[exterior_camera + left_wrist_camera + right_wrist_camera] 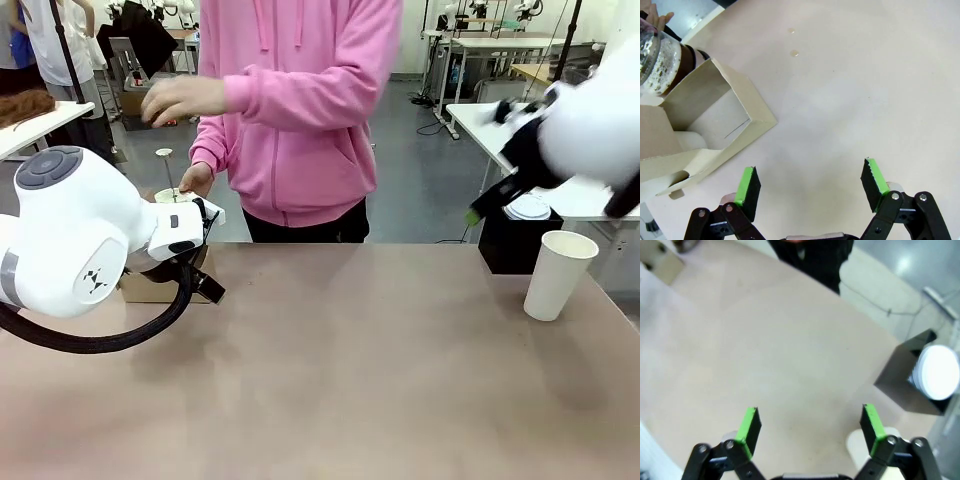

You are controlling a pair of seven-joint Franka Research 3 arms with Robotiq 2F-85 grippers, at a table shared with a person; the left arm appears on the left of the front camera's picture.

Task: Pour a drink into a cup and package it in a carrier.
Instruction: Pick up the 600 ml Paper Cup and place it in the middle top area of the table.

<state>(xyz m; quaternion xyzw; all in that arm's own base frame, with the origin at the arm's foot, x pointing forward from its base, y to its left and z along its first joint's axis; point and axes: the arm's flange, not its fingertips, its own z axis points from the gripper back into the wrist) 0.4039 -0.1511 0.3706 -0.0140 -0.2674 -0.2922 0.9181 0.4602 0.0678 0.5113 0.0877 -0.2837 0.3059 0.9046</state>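
Cup (560, 275) near table (350, 370) right edge; carrier (148, 290) far left.

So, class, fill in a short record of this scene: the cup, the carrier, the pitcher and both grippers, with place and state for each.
cup: upright, no lid, on the table at the robot's right
carrier: on the table at the robot's left
pitcher: dark drink inside, beside the carrier, person's hand at it
left gripper: open, over bare table beside the carrier
right gripper: open, holding nothing
black box: beside the cup, white lids on top
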